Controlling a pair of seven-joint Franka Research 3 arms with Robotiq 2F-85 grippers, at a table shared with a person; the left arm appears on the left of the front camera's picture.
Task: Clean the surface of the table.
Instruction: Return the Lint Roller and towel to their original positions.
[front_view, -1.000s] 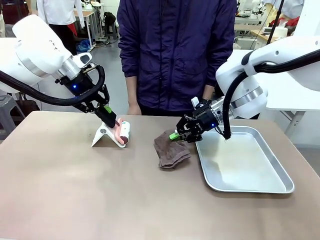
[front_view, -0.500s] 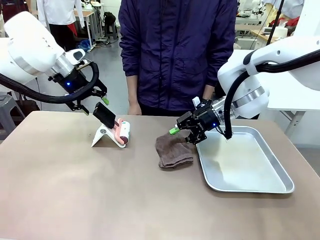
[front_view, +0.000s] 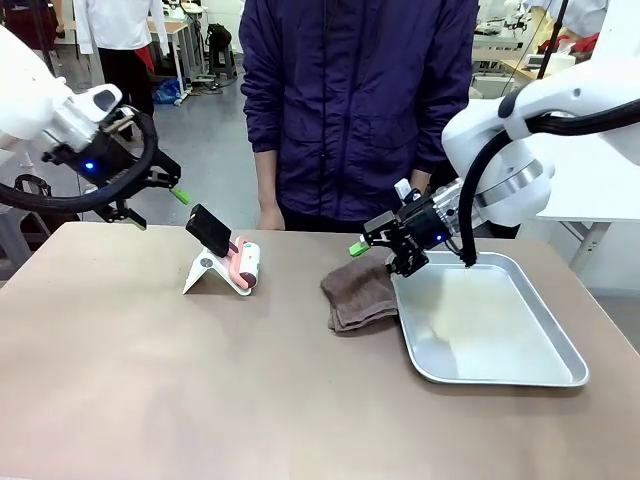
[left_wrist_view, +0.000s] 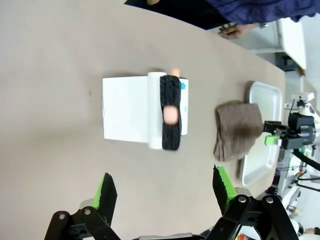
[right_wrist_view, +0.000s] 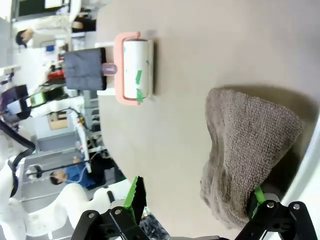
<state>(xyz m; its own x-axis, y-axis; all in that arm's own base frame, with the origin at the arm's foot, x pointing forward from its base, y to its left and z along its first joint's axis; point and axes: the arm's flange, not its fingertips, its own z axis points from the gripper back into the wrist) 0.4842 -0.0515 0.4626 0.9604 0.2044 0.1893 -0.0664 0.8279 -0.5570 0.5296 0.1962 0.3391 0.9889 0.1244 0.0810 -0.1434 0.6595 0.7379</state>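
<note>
Table: the table (front_view: 150, 390) carries everything; its taupe top stretches from the person's side to the near edge.
Lint roller: the lint roller (front_view: 247, 266) rests on a white stand (front_view: 205, 271) toward the table's far edge, left of the cloth, its black handle (front_view: 209, 230) angled up and free.
Cloth: the brown cloth (front_view: 360, 295) lies crumpled on the table, touching the left rim of the metal tray (front_view: 545, 345).
Left fingers: the left gripper (left_wrist_view: 165, 192) hangs above the table's far-left corner, well apart from the roller, fingers spread and holding nothing.
Right fingers: the right gripper (front_view: 383, 252) has one finger against the cloth's far edge by the tray corner, fingers spread, gripping nothing.
Risk, cloth: a descent too near the tray could catch a finger on the rim and shove the tray.
Risk, grip: pinching only a loose fold may let the cloth slip during a wipe.
Risk, roller: a sweeping wipe toward the stand could knock the roller over.
Risk, person: the person (front_view: 355, 100) stands at the table's far edge, close to both arms.
</note>
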